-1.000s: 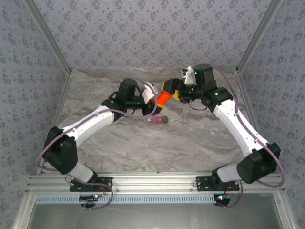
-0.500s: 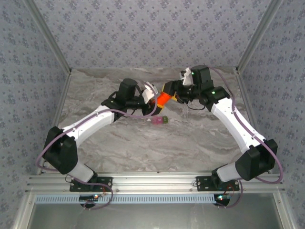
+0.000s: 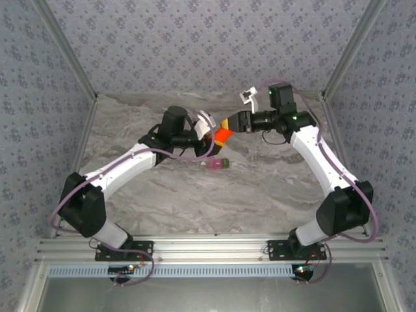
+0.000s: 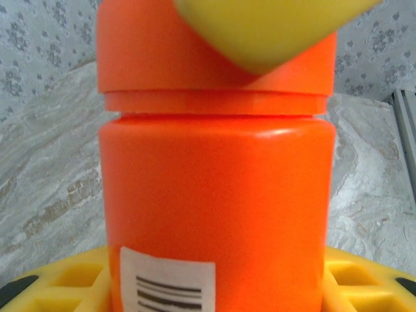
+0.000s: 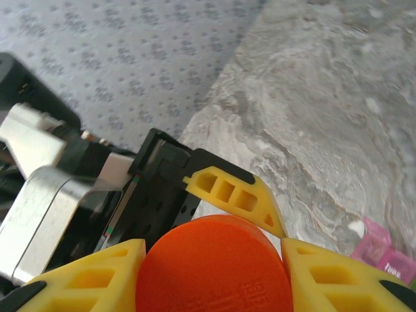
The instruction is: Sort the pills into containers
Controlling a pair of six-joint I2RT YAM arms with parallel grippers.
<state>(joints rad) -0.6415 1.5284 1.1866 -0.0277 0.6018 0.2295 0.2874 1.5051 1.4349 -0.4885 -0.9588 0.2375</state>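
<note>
Grey marbled surface (image 3: 195, 208) inside patterned wallpaper walls (image 3: 208, 45), arm bases at the near edge. Closer to that edge than the orange bottle (image 3: 223, 136), and apart from it, the containers (image 3: 218, 164) lie flat on the surface. The pink compartment (image 5: 379, 249) is joined to the olive-green compartment (image 3: 225, 162); lids open or shut, cannot tell. Left gripper (image 3: 215, 133) comes at the bottle from its left and is clamped on the bottle body. In the left wrist view its yellow fingers (image 4: 62, 285) sit on both sides of the body, level with the white barcode label (image 4: 168, 286). Right gripper (image 3: 232, 124) comes at the bottle from its right, closed around the cap (image 5: 211, 266), with a yellow finger (image 5: 88, 281) pressed to each side of it. Cap sits on the bottle, its seam line visible in the left wrist view. Beyond the bottle, bare surface runs to the back wall.
</note>
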